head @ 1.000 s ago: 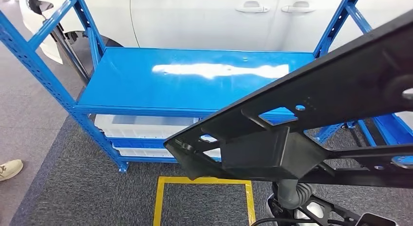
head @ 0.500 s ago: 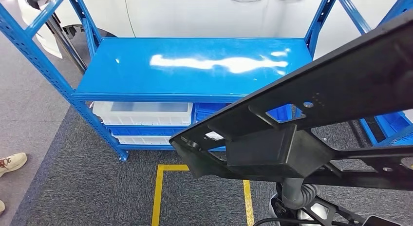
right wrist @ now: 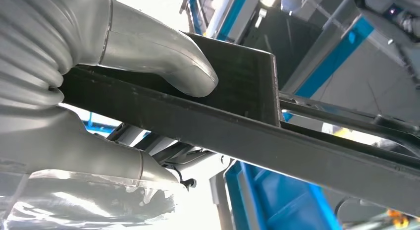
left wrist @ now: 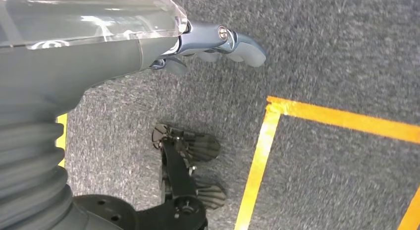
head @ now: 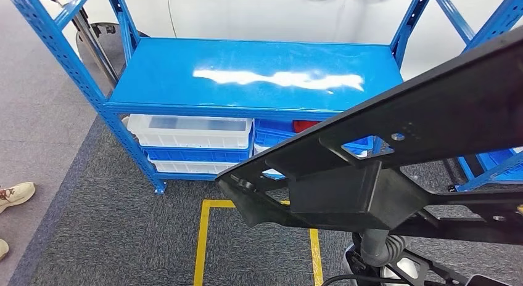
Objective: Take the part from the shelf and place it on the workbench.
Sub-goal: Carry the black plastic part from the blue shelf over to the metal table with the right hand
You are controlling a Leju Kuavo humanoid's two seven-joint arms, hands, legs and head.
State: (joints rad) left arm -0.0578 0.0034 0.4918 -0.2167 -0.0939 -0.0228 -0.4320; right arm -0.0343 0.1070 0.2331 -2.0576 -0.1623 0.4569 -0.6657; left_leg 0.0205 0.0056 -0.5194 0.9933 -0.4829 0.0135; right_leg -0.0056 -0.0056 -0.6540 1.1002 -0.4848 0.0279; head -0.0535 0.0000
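While our right hand (right wrist: 99, 91) clamps the black part (head: 395, 150), thumb on one face and fingers under the other, the part hangs in the air in front of us, crossing the head view from lower middle to upper right. We see it as a long black frame with cut-out holes and a boxy block on its underside. It touches neither the blue shelf (head: 259, 70) nor the floor. Our left hand (left wrist: 218, 44) hangs over the grey carpet (left wrist: 322, 46) holding nothing; its fingers are open. The shelf's top board is bare and shiny, with white bins (head: 191, 130) and blue bins (head: 277, 133) stacked below it. Yellow floor tape (head: 203, 236) marks a box on the carpet just in front of the shelf. A white car (head: 259, 15) stands behind the shelf. A person's shoe (head: 15, 195) shows at far left.
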